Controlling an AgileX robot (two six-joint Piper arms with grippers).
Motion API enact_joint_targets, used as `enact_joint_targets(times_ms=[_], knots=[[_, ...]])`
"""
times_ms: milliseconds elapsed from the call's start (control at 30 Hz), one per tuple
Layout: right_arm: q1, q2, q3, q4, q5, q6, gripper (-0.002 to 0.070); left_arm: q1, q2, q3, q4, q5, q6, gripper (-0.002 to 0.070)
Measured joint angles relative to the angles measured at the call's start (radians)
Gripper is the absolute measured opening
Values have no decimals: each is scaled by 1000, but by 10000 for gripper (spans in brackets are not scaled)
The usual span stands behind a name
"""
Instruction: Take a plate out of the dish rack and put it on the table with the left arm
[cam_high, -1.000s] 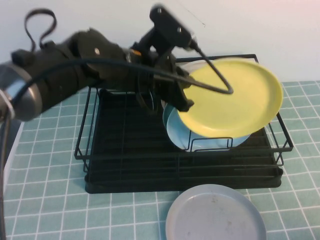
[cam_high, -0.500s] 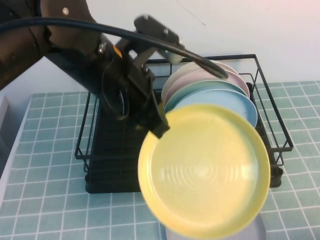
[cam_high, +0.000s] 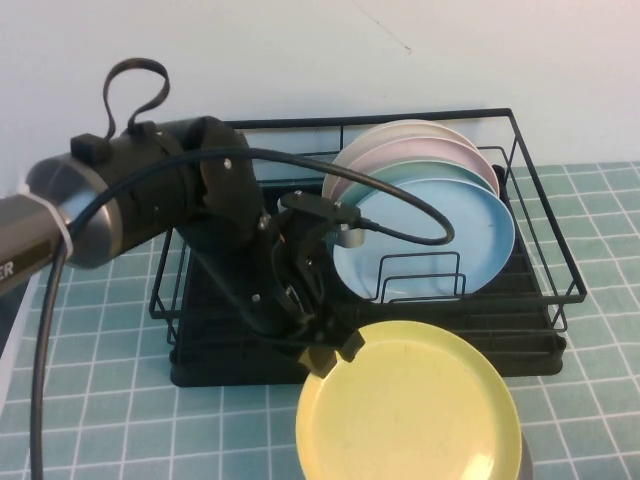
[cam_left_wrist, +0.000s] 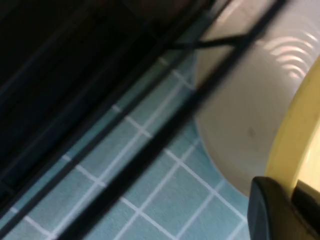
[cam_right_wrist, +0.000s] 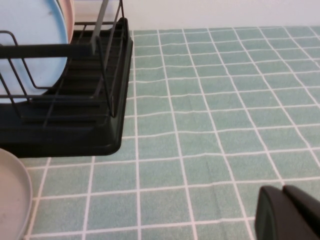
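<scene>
My left gripper (cam_high: 336, 352) is shut on the rim of the pale-yellow plate (cam_high: 410, 408). It holds the plate nearly flat, low in front of the dish rack (cam_high: 240, 300), over the grey plate (cam_high: 523, 464), which is mostly hidden. In the left wrist view the fingers (cam_left_wrist: 267, 210) clamp the yellow rim (cam_left_wrist: 295, 120), with the grey plate (cam_left_wrist: 245, 100) below it; I cannot tell if the two plates touch. My right gripper (cam_right_wrist: 286, 212) is shut and empty above the tiled table (cam_right_wrist: 210, 125), to the right of the rack (cam_right_wrist: 75, 135).
A light-blue plate (cam_high: 440, 225) and several pale plates behind it stand upright in the rack's right half. Teal tiles (cam_high: 90, 420) lie bare to the front left. The grey plate's edge (cam_right_wrist: 10, 195) also shows in the right wrist view.
My left arm has swung the yellow plate from up over the rack's right half forward and down. It is now low in front of the rack, covering the grey plate.
</scene>
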Motion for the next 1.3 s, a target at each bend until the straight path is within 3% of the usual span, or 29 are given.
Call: enact_joint_targets(times_ms=[267, 500, 667, 833, 967, 1100, 1233, 1300], knots=[[0, 0, 0, 0, 0, 0, -1, -99, 25, 10, 118, -129, -233, 4], [0, 0, 0, 0, 0, 0, -1, -134, 39, 10, 242, -135, -376, 24], [0, 0, 0, 0, 0, 0, -1, -134, 39, 10, 268, -135, -389, 117], [0, 0, 0, 0, 0, 0, -1, -134, 19, -5, 271, -100, -388, 293], [0, 0, 0, 0, 0, 0, -1, -134, -20, -56, 286, -36, -359, 353], [0, 0, 0, 0, 0, 0, -1, -134, -105, -101, 294, 7, -304, 299], [0, 0, 0, 0, 0, 0, -1, -134, -239, -102, 280, 7, -222, 92], [0, 0, 0, 0, 0, 0, -1, -134, -310, -102, 261, -7, -205, 42]])
